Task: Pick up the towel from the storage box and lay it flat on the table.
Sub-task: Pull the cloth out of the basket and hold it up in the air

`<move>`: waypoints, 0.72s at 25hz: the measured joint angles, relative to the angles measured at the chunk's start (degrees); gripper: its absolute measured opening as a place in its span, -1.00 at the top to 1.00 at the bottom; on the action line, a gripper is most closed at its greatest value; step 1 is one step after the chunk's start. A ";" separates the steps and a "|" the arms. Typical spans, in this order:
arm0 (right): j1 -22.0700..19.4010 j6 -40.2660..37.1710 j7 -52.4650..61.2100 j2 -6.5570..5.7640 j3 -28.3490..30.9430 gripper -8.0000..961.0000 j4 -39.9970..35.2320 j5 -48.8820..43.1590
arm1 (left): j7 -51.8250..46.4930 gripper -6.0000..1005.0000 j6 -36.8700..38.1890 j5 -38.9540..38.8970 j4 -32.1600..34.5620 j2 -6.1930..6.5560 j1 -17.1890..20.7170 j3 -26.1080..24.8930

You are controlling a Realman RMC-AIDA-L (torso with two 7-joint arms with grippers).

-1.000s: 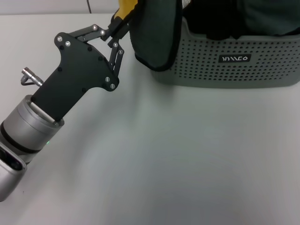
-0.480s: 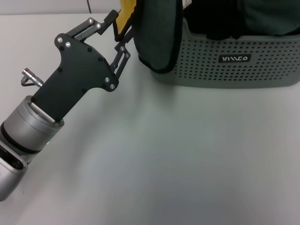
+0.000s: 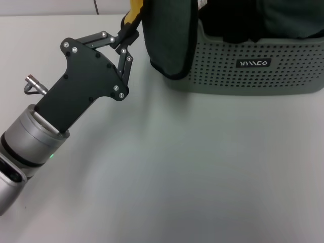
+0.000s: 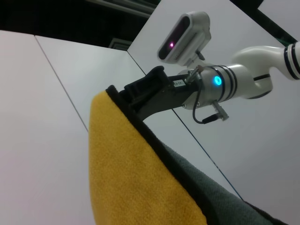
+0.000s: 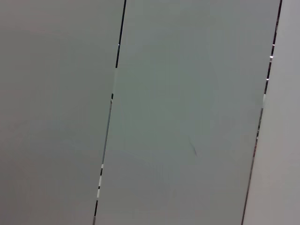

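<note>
The left claw looks clamped on the towel's yellow edge; a thin grip could slip free when lifting.

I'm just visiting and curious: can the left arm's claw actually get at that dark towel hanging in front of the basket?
Probably yes. The left claw appears closed on the towel edge, where its yellow underside shows, beside the storage box. Nothing stands between them on the table.

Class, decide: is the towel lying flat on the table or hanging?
Hanging: the towel hangs from the right gripper in front of the storage box, edge pinched by the left gripper.
</note>
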 joint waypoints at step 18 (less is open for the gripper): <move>-11.22 -12.60 12.15 -0.57 0.18 0.96 -16.11 8.01 | -29.79 0.96 14.67 0.05 11.53 8.33 7.14 -3.62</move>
